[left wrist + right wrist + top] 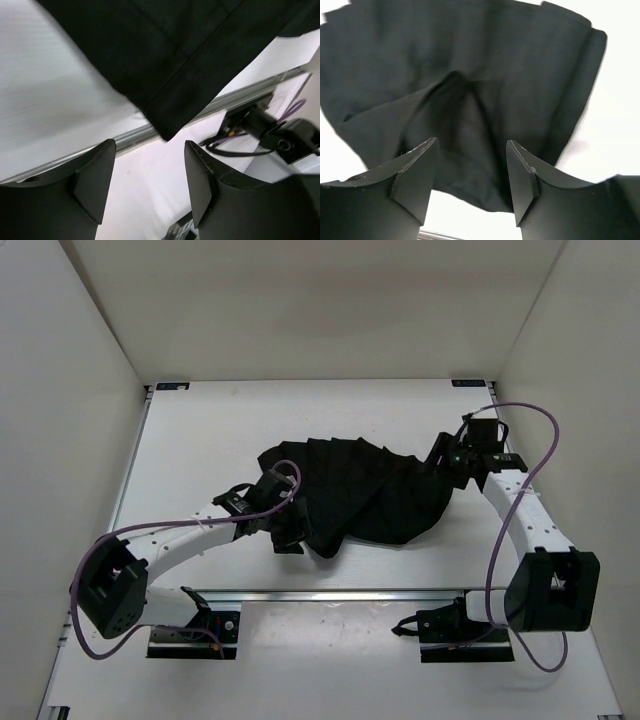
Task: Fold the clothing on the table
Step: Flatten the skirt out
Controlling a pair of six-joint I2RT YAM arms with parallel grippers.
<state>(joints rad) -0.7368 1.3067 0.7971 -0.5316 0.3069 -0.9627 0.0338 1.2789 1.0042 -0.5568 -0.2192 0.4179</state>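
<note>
Overhead, white walls (300,300) are enclosing the counter (220,430) on three sides. A metal rail (330,592) is running across its near part, and purple cables (545,435) are looping off both arms. The clothing (370,490), black and finely pleated, is lying crumpled in a wide heap at the counter's middle. The left gripper (288,532) is sitting at the heap's near left edge, the right gripper (447,455) at its far right end.

From the left wrist, the left gripper (149,150) is standing released, jaws wide with nothing between them. A pointed corner of the clothing (165,55) is reaching toward the metal rail (125,138) just beyond, and the other arm's base (280,137) is showing behind.

From the right wrist, the right gripper (472,145) is standing released too, jaws apart over the clothing (470,65), which is bunching into a raised fold. Bare counter (615,115) is showing at the right.
</note>
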